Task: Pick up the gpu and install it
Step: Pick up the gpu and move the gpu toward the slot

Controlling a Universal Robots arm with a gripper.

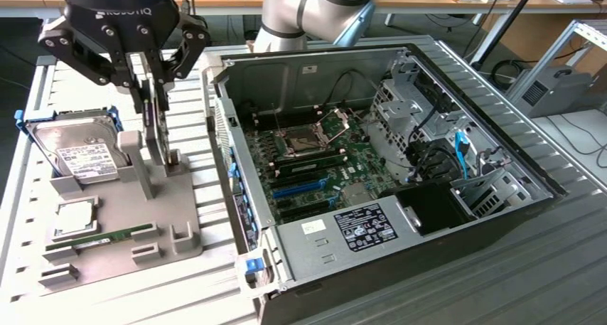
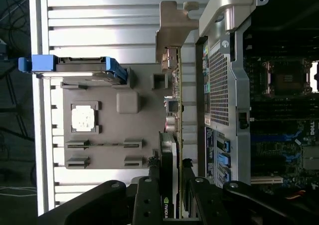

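Note:
The gpu (image 1: 158, 129) hangs on edge from my gripper above the grey holder (image 1: 133, 218), at the exterior view's left of the open computer case (image 1: 493, 218). It is a slim green card with a black block. My gripper (image 1: 155, 90) has come down over its top edge, one finger on each face, and is shut on it. In the wrist view the gpu (image 2: 175, 105) appears edge-on, its silver end bracket (image 2: 172, 30) at the far end. The black fingers (image 2: 153, 177) press against the heatsink and the board. The card has left its slot.
On the holder lie a hard drive (image 1: 81, 154) in a blue caddy, a processor chip (image 1: 74, 218) and a memory stick (image 1: 104, 237). Inside the case the motherboard (image 1: 313, 161) shows a blue card slot (image 1: 303, 188). The case's side wall (image 2: 224, 85) stands close beside the card.

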